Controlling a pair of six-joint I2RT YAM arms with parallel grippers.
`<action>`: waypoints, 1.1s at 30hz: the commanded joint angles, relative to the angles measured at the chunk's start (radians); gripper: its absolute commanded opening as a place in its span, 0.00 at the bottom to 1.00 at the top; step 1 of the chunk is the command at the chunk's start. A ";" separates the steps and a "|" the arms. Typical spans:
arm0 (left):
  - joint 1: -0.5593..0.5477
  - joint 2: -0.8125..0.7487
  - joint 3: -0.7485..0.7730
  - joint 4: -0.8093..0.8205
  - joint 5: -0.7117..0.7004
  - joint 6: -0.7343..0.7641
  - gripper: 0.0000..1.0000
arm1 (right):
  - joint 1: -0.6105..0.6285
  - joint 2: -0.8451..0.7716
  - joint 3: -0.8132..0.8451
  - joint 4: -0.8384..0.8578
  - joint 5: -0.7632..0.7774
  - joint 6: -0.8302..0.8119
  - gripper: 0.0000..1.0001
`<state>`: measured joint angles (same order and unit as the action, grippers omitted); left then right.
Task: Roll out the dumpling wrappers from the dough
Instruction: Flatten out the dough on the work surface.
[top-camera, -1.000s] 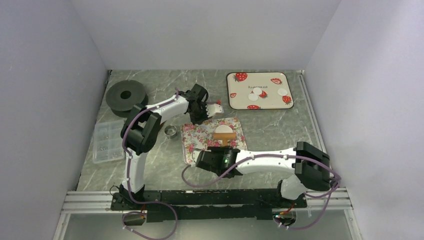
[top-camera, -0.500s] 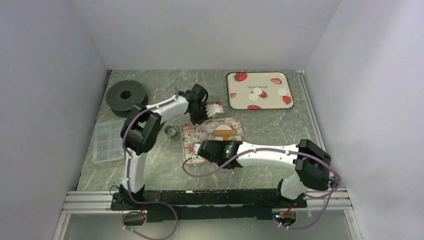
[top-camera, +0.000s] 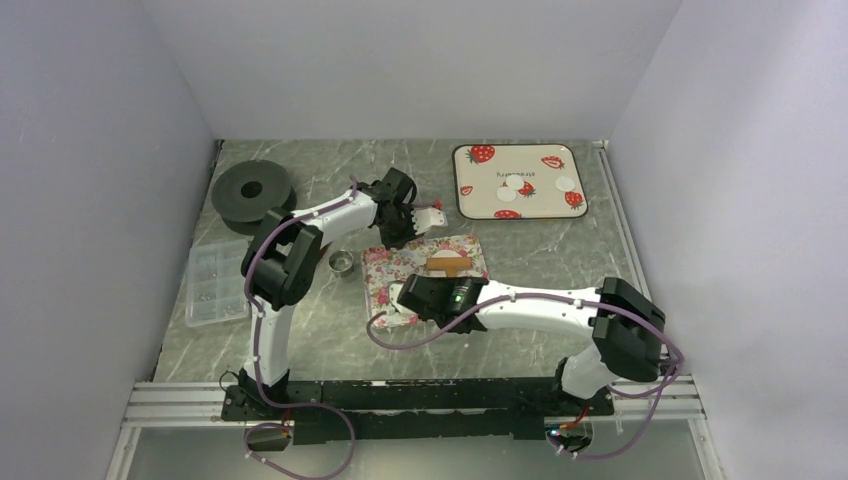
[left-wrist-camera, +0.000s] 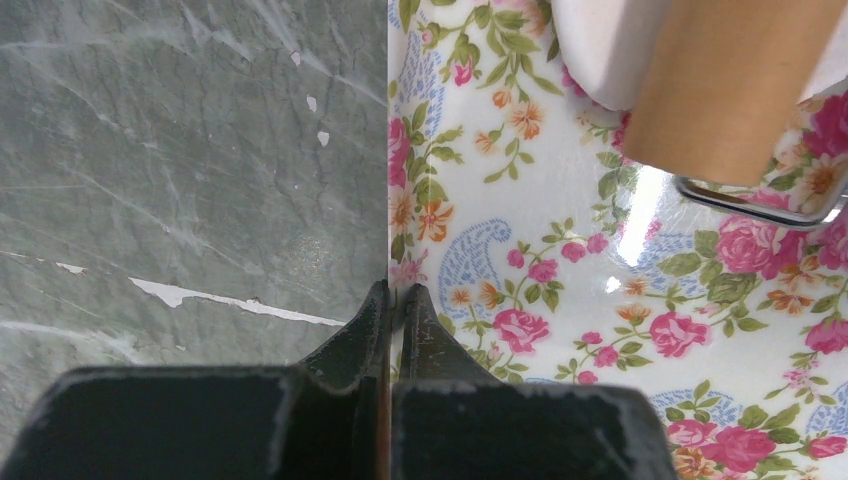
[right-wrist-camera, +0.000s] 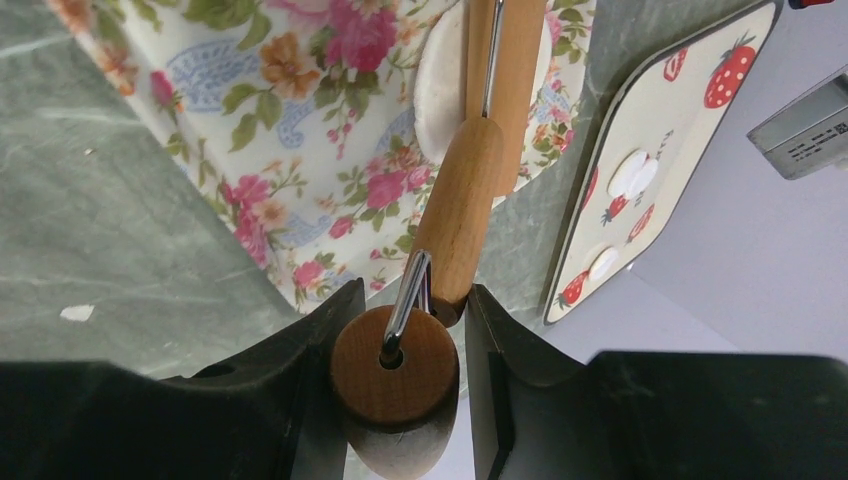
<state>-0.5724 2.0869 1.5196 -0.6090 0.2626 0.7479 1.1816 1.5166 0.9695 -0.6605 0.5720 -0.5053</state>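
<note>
A white lump of dough (right-wrist-camera: 432, 85) lies on the floral mat (top-camera: 395, 270), under the head of a wooden rolling pin (top-camera: 447, 262). My right gripper (right-wrist-camera: 412, 300) is shut on the rolling pin's round handle (right-wrist-camera: 395, 368), just near of the dough. My left gripper (left-wrist-camera: 393, 295) is shut, tips at the mat's far left edge (left-wrist-camera: 388, 200). I cannot tell whether it pinches the mat. Three dumpling wrappers (top-camera: 515, 185) lie as small white discs on the strawberry tray (top-camera: 480, 200) at the back right.
A black disc (top-camera: 252, 190) sits at the back left and a clear compartment box (top-camera: 215, 282) at the left edge. A small metal ring cutter (top-camera: 342, 262) stands just left of the mat. Grey walls close in on both sides.
My right arm has pushed away from the near edge, sliding the rolling pin farther over the dough. The left arm has stayed where it was.
</note>
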 joint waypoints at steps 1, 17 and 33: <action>-0.012 0.124 -0.087 -0.112 -0.037 0.012 0.00 | -0.005 0.043 -0.022 -0.070 -0.233 0.033 0.00; -0.012 0.126 -0.090 -0.111 -0.035 0.015 0.00 | -0.015 0.057 -0.061 -0.022 -0.171 -0.012 0.00; -0.012 0.127 -0.096 -0.104 -0.041 0.022 0.00 | 0.048 -0.028 -0.111 -0.060 -0.181 0.012 0.00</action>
<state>-0.5728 2.0876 1.5177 -0.6090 0.2619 0.7521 1.2835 1.3895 0.8497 -0.6872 0.5789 -0.4858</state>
